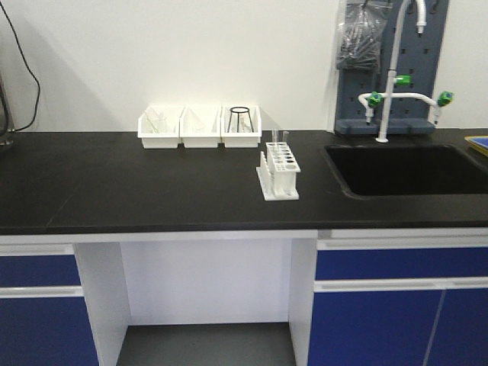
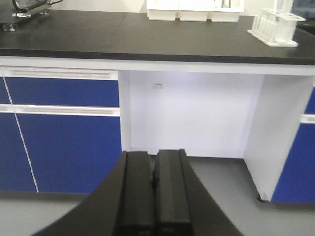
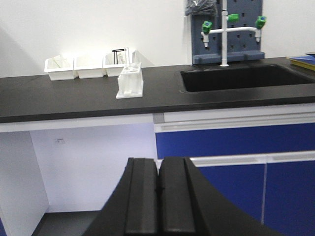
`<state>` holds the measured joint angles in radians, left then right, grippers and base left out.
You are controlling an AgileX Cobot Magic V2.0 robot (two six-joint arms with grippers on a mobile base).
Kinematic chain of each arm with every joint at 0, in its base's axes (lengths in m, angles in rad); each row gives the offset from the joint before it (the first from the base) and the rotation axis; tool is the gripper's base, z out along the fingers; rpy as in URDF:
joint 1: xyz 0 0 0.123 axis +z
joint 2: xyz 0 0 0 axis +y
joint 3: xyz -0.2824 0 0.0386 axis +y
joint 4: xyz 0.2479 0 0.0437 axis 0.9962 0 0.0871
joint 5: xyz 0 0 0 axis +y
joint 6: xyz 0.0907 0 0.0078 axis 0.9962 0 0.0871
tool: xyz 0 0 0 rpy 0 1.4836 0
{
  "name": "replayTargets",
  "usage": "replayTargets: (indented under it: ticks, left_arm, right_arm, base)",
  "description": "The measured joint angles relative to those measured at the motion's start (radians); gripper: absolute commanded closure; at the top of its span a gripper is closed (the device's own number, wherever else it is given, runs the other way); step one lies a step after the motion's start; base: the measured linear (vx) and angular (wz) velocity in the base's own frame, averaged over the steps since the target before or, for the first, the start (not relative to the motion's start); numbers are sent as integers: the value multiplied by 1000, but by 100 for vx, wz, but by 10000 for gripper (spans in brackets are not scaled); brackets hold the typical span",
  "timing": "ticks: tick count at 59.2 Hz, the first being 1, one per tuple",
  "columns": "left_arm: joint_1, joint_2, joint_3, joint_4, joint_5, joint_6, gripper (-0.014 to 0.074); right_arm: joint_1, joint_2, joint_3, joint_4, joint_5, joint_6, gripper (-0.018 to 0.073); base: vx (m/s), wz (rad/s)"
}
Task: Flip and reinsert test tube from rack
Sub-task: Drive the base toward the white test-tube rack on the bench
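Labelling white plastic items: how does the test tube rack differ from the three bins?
The rack has a top plate of round holes; the bins are open trays. The rack stands alone, nearer the front of the counter; the bins sit side by side further back. Both are white.

the test tube (image 1: 274, 137) standing in the rack (image 1: 279, 174) is too thin and faint to tell which end is up. the bins (image 1: 200, 139) along the back edge of the surface (image 1: 152, 191) hold blurred glassware; the left wrist view cuts them off at its top.
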<state>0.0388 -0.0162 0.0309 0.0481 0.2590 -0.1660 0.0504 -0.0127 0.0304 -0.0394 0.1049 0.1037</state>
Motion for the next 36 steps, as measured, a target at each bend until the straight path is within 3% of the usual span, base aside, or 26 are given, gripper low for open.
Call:
replayTargets:
  ticks: [36]
  left_arm:
    - [0, 0, 0, 0, 0, 0, 603]
  right_arm:
    - [0, 0, 0, 0, 0, 0, 568]
  base:
    - [49, 10]
